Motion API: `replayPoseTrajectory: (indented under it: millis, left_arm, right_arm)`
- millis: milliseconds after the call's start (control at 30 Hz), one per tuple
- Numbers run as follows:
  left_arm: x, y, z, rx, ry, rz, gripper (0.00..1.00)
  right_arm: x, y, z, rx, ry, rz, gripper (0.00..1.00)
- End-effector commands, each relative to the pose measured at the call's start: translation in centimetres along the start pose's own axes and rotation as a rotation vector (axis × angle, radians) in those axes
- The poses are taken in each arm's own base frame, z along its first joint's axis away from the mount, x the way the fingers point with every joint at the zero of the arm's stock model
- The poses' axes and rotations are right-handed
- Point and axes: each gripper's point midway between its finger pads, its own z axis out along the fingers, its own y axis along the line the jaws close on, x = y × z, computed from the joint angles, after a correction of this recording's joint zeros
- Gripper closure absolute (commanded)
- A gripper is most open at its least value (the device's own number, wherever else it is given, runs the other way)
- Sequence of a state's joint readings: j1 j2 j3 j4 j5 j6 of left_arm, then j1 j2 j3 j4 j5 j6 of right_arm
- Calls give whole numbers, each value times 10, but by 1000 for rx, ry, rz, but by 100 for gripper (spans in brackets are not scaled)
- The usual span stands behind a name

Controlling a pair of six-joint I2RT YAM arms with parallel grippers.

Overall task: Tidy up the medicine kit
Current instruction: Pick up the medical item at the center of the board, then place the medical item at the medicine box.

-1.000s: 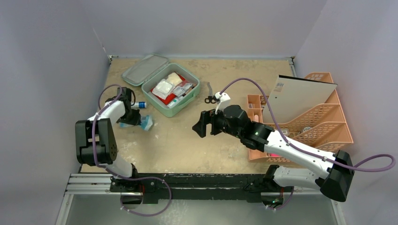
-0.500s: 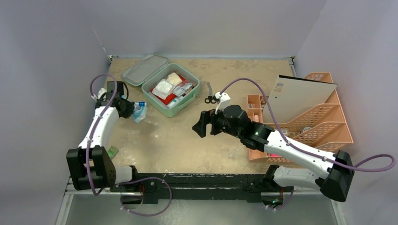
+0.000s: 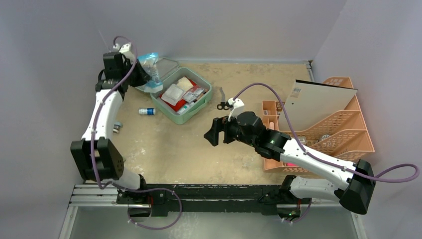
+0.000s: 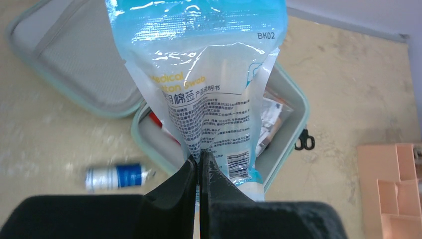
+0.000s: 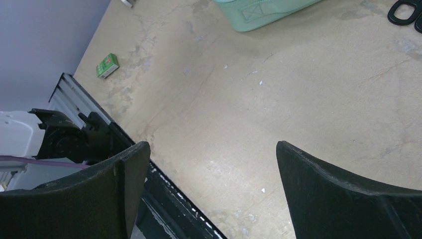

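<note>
Left pincer [image 4: 199,164] lifted packet [image 4: 209,74] off tan tabletop [image 3: 189,149].

Peach plastic lattice rack [image 3: 343,122] at three o'clock; black-handled scissors [image 3: 225,105] near centre; small blue-and-white vial [image 3: 147,111] at nine o'clock.

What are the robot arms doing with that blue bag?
The left claw is pinched shut on a blue packet of cotton swabs and holds it up in the air above the open medicine kit, which already has several packets inside. The right claw is wide open, holding nothing, and hovers over the table. A small blue and white tube lies on the table beside the kit.
</note>
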State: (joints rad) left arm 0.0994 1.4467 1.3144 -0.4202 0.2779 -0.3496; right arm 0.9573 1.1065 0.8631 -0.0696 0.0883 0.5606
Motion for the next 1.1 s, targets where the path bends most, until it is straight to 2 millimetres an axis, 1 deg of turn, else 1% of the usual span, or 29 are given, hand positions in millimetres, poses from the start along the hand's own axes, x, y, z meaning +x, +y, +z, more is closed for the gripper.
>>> replayPoseTrajectory:
  millis: [0,100,200,233,267,367,567,733,1000,1067]
  left_arm:
    - [-9,-51,16,336,75,278,100]
    - [-7,-63,27,416,90,403,100]
    - [-7,-77,34,466,65,607,100]
    - [-6,-77,38,471,59,656,100]
    - [-4,-88,40,497,54,712,100]
    - [6,-97,53,533,70,817,100]
    - [31,-83,87,510,193,824,100]
    - [37,-75,105,490,209,841,100]
    - [58,-55,136,440,278,829,100]
    - [61,-51,142,428,284,823,100]
  right_arm:
    - [-9,5,-1,-8,-25,-1,1]
    - [-8,4,0,1,-17,-2,1]
    - [-8,3,0,9,-15,-2,1]
    - [-8,3,0,9,-12,-3,1]
    - [-8,3,1,11,-11,-4,1]
    - [-8,3,1,14,-3,-6,1]
    - [-10,3,3,22,-4,-9,1]
    - [-9,5,3,16,5,-8,1]
    - [-13,7,4,11,3,-10,1]
    - [-13,7,2,11,4,-12,1]
